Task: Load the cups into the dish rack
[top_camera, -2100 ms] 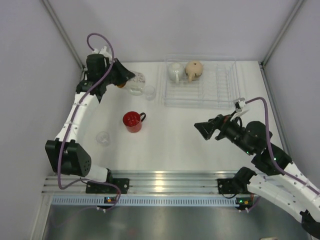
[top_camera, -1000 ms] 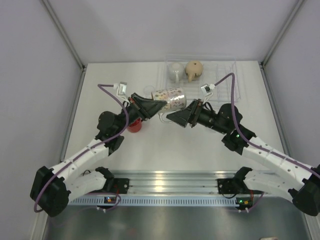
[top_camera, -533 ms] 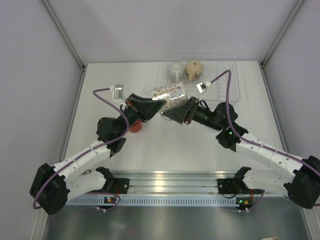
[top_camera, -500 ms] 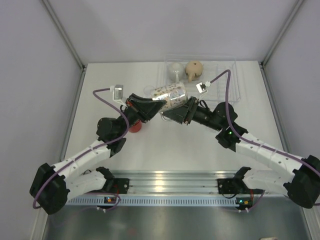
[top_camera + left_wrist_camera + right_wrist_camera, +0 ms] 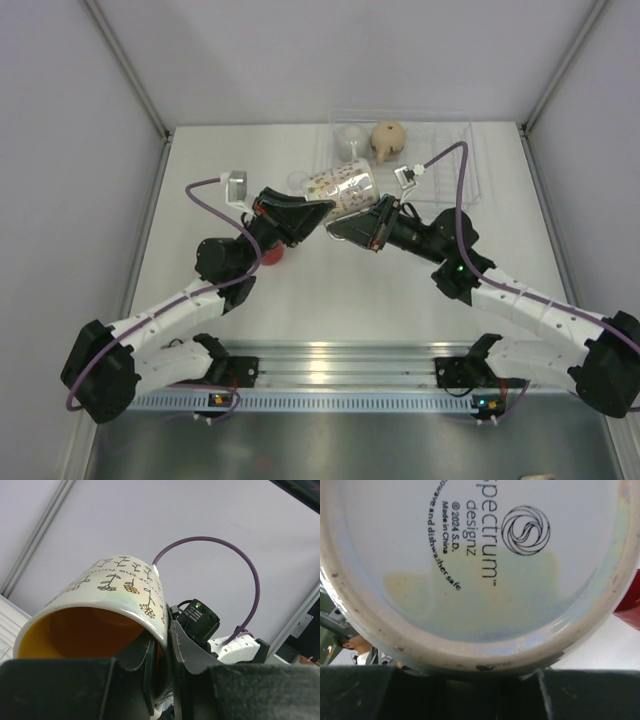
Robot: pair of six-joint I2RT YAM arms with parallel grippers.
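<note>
A flower-printed cup with an orange inside hangs on its side above the middle of the table, between both arms. My left gripper is shut on its rim, one finger inside and the other outside. My right gripper is shut on the cup's handle, and the cup's base fills the right wrist view. The clear dish rack at the back right holds a white mug and a tan mug. A red mug stands half hidden under my left arm.
A small clear glass stands just left of the rack, behind the held cup. Grey walls close in the table on the left, back and right. The right arm's wrist shows close behind the cup in the left wrist view.
My right gripper has moved in to the cup's handle and closed on it. The cup has shifted slightly right and tilted up. The left grip is unchanged.
</note>
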